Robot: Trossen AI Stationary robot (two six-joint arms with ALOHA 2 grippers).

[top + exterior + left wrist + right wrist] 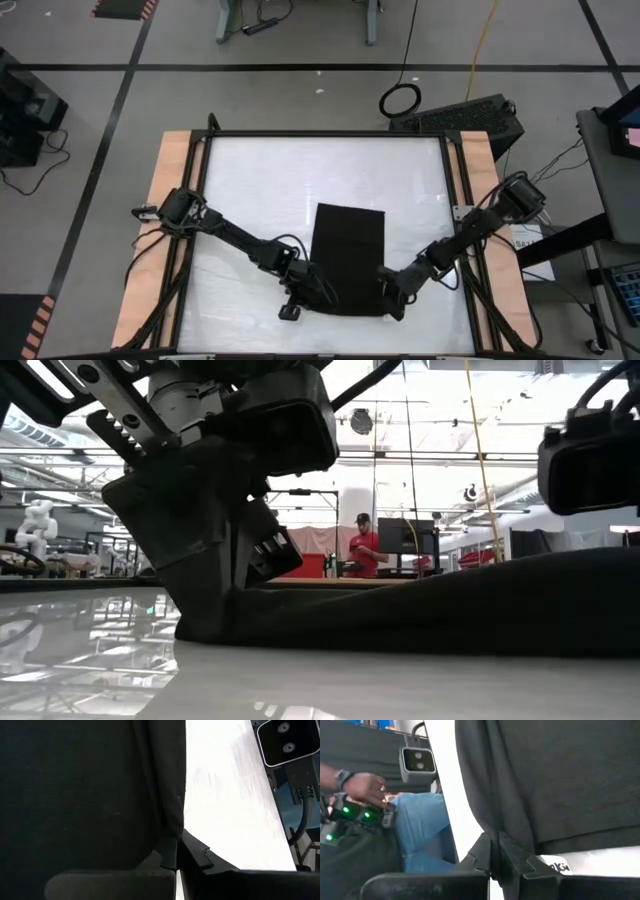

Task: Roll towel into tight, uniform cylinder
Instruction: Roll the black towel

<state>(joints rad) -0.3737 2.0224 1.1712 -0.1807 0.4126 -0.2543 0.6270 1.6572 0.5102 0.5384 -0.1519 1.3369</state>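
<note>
The black towel (pixel 348 258) lies flat on the white table as an upright rectangle, its short near edge toward the table's near side. My left gripper (pixel 305 296) is shut at its near left corner, and my right gripper (pixel 393 296) is shut at its near right corner. In the low view the left gripper (pixel 215 595) stands low on the table, with the towel (pixel 450 605) stretching away from it. A white piece with print (pixel 555 865), seemingly the tag, shows beside my right fingers. My left gripper pinches the towel's left side edge at the near corner (pixel 171 834) between its two fingers. The fingers come slanting down from the table's left. The cloth creases up from the pinch; the rest lies on the table. One layer or several, I cannot tell. My right gripper pinches the towel's right side edge at the near corner (pixel 495 834) between its two fingers. The fingers come slanting down from the table's right. The cloth gathers into a crease at the pinch; the rest lies on the table.
The white table top (pixel 260 180) has bare room to the far side and on both sides of the towel. A black frame (pixel 330 133) rims it. A person sits beyond the table's left side in the right wrist view (pixel 420 830); another stands far off (pixel 365 545).
</note>
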